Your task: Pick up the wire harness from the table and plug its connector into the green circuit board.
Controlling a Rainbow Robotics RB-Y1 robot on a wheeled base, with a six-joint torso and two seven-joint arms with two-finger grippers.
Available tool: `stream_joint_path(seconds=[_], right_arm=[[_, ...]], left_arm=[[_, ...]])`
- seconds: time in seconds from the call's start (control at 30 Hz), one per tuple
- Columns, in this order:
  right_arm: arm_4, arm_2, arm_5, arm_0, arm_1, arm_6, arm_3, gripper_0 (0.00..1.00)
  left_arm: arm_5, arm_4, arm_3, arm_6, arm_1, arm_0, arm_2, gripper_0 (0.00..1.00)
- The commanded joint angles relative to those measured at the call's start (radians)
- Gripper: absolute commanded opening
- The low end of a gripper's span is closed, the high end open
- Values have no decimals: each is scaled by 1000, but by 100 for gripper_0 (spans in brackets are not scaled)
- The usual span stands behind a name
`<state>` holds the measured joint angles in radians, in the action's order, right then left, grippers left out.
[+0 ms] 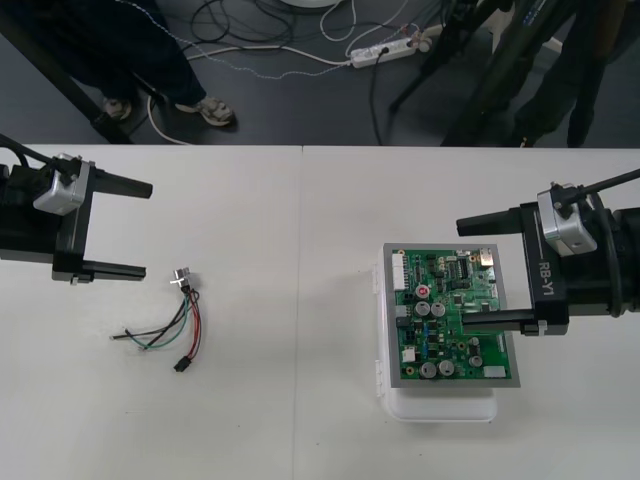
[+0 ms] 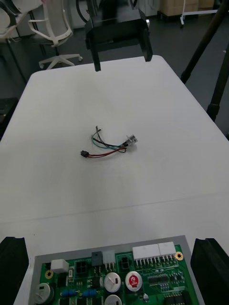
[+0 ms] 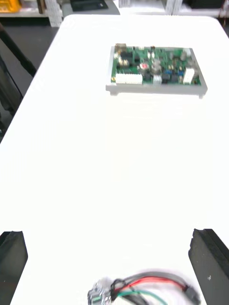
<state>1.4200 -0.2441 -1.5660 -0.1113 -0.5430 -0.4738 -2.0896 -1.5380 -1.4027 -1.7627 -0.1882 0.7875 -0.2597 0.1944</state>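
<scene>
**At the table's left, the harness (image 1: 178,322) lies just off the open left gripper (image 1: 147,229)**

At that side the left gripper has its fingers spread wide, pointing toward the table's middle and holding nothing. The harness lies flat on the table (image 1: 300,230), just beside the gripper's nearer finger and a little further inward, with nothing touching it. Its long axis runs far-to-near. The socket (image 1: 183,280) is at the far end, close to that finger, and the plug (image 1: 182,366) is at the near end. Loose wires fan out toward the left. Seen from the left wrist, the harness sits low between the two fingers, lying across the gap rather than along it. This arm is plainly the nearer one, so the pick likely falls to it, probably with a short reach forward and down.

The table is plain, pale and flat, and bare around the harness, which leaves ample room to close in. Well apart to the right, the board (image 1: 450,320) sits on its white base (image 1: 440,405). The right gripper (image 1: 461,272), also wide open and empty, hovers at the board's right side with one finger over the board.
</scene>
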Motion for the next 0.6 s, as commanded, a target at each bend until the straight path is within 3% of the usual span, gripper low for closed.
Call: stream_joint_path(seconds=[0.03,0.6], right_arm=[[-61,9,26,50,12,64,-30,100],[-104,103,133,122,77,143,-32,100]], left_arm=[[-33,-25,-12,174,118,-56,-70,100],[19,-91,-21,555,283,-145,-299,100]])
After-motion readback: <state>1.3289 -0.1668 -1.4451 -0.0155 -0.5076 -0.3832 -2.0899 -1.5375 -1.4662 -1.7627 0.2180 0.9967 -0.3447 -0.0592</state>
